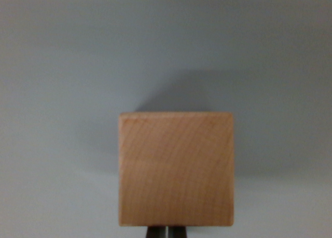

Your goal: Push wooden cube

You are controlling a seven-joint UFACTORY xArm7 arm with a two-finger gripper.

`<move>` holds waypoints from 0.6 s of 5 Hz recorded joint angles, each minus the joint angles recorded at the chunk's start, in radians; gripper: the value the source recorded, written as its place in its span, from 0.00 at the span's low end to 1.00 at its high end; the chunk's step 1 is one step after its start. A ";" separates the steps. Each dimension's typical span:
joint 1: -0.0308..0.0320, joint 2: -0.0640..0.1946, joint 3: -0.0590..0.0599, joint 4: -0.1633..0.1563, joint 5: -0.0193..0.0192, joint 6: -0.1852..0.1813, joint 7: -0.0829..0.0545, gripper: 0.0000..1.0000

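The cube is looking light, rigid and smooth; the gripper, jaws apparently closed together, is meeting its near face, centred.

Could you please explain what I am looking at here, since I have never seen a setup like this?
This is a single picture from a camera mounted on the wrist of a robot arm, looking forward past its gripper. The big tan square is a wooden cube seen close up, resting on a plain grey surface, with its soft shadow falling behind it and toward the wrist view's right. The small dark shape peeking out at the bottom edge, just under the cube, is the tip of the gripper; a thin pale line runs down its middle, so its two fingers look closed together. Nothing is being held: the gripper tip sits right behind the cube, as it would to push it. Whether they actually touch cannot be told.
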 joint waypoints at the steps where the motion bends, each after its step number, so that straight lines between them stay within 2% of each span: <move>1: -0.0004 0.027 -0.002 0.044 -0.0009 0.017 -0.003 1.00; 2: -0.0004 0.027 -0.002 0.044 -0.0009 0.017 -0.003 1.00; 3: -0.0008 0.052 -0.004 0.084 -0.0017 0.032 -0.005 1.00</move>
